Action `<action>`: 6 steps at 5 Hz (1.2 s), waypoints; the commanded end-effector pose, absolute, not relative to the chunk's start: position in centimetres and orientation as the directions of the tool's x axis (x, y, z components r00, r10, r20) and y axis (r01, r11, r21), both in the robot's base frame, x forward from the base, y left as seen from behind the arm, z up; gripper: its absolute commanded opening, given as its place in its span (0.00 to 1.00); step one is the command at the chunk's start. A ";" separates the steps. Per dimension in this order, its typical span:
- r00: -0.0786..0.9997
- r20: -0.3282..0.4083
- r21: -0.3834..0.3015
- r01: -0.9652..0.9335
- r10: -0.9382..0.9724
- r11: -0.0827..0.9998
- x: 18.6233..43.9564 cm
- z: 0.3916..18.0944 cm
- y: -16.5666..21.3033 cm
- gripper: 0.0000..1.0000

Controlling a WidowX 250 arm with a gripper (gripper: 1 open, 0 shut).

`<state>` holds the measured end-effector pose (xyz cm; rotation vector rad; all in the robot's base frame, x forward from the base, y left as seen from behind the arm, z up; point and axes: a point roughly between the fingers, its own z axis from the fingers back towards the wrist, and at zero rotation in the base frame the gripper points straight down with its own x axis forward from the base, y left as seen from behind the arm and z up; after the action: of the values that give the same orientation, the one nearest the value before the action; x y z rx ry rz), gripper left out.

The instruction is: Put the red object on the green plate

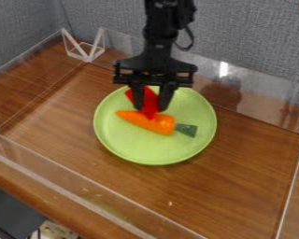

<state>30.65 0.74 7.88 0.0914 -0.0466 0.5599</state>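
The lime-green plate (130, 149) sits in the middle of the wooden table. My gripper (149, 101) hangs pointing straight down over the plate's back half, shut on the red object (145, 99), a bright red block held upright between the black fingers. The block's lower end sits just above or against the orange carrot (152, 121); I cannot tell whether they touch. The carrot lies crosswise on the plate with its green tip toward the right.
Clear plastic walls (239, 79) ring the wooden table (46, 103). A white wire stand (85, 43) sits in the back left corner. The grey wall stands behind it.
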 end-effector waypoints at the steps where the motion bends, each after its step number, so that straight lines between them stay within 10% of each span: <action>1: 0.803 0.077 0.029 -0.595 0.592 0.803 30.7 7.8 1.5 0.00; 2: 0.771 0.068 0.004 -0.635 0.633 0.773 30.3 7.9 1.8 0.00; 3: 0.771 0.065 0.012 -0.636 0.634 0.772 30.1 7.9 2.1 1.00; 6: 0.739 0.051 0.043 -0.674 0.672 0.738 29.4 6.5 2.3 1.00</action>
<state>29.11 2.38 5.66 0.0643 -0.0011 0.7397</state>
